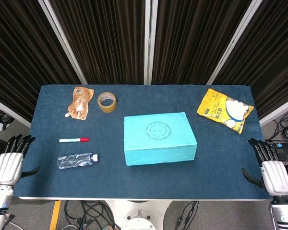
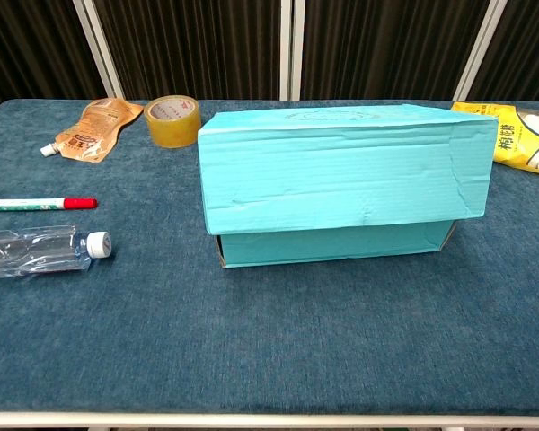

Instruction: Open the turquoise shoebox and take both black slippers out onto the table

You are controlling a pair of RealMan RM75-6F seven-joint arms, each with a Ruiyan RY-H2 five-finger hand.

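Note:
The turquoise shoebox (image 1: pixel 159 138) (image 2: pixel 341 180) sits in the middle of the blue table with its lid down. No slippers show; the box hides its contents. My left hand (image 1: pixel 10 165) hangs beyond the table's left edge, fingers spread, holding nothing. My right hand (image 1: pixel 270 170) hangs beyond the right edge, fingers apart and empty as well. Both hands are far from the box. The chest view shows neither hand.
Left of the box lie a crushed clear bottle (image 1: pixel 77 161) (image 2: pixel 40 252), a red-capped marker (image 1: pixel 73 140) (image 2: pixel 43 204), an orange pouch (image 1: pixel 80 101) (image 2: pixel 97 127) and a tape roll (image 1: pixel 107 102) (image 2: pixel 173 120). A yellow snack bag (image 1: pixel 225 109) (image 2: pixel 524 135) lies at the back right.

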